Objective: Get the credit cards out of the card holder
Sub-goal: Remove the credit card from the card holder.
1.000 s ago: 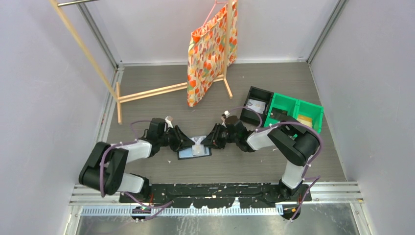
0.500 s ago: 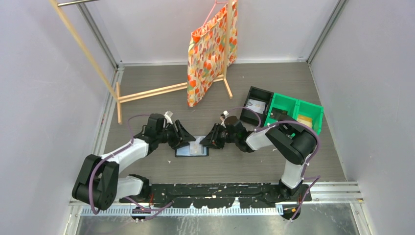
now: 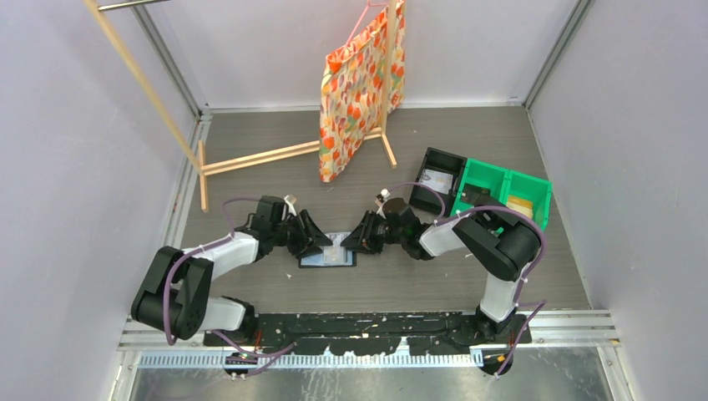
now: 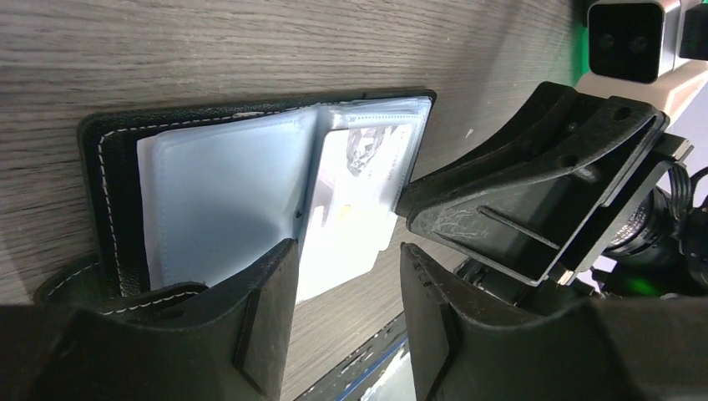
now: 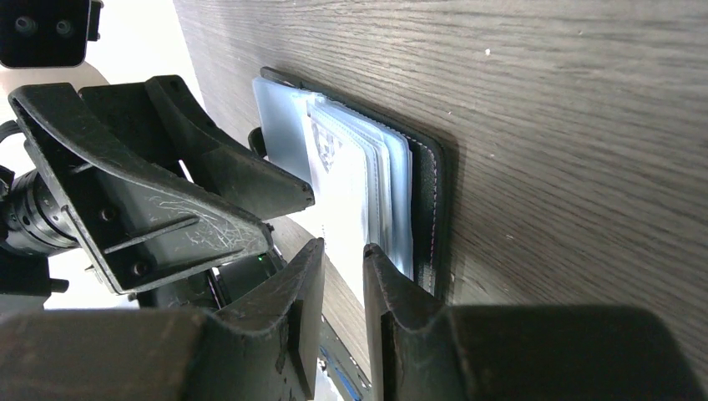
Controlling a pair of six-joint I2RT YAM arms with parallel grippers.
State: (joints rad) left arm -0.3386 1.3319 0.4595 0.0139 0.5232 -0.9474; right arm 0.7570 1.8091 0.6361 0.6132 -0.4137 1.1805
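Observation:
The card holder lies open on the table between both grippers, black outside and blue-grey inside. A pale whitish credit card sticks partly out of its pockets toward the near edge; it shows as well in the right wrist view. My left gripper is open at the holder's left half, its jaws straddling the card's corner. My right gripper is at the right half, jaws narrowly apart just at the card's protruding edge, holding nothing.
A black open bin and green bins stand at the right. A patterned bag hangs on a wooden stand at the back. The two grippers face each other closely over the holder.
The holder has slid slightly left and away. My left arm has shifted its elbow while its gripper stayed at the holder. The right arm has barely moved.

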